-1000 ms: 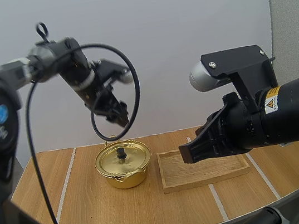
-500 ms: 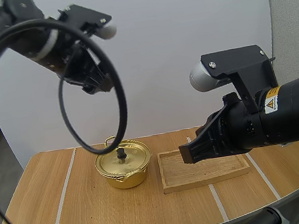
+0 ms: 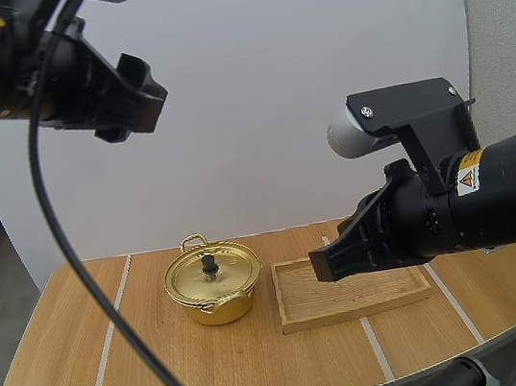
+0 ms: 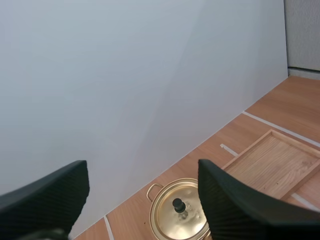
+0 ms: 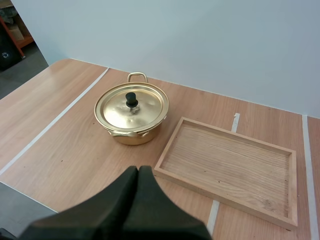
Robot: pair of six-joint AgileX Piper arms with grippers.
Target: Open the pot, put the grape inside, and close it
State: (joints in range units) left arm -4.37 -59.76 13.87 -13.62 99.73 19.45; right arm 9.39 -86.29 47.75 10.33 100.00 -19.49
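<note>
On the table (image 3: 265, 367), a golden pot (image 3: 215, 294) stands with its lid (image 3: 214, 273) on, the black knob (image 3: 209, 262) upright at the lid's centre. Just beside the pot lies a wooden tray (image 3: 350, 288), apart from it and flat on the wood. The left gripper (image 4: 142, 170) hangs high above the table, well clear of the pot; its ribbed fingers (image 4: 230, 200) stand spread wide, with nothing between them. From the high view its tip (image 3: 132, 100) is a dark mass, and the fingers are hard to separate there. The right gripper (image 5: 137, 172) hovers over the near edge of the table, in front of the tray, its fingers pressed together into one wedge and holding nothing.
</note>
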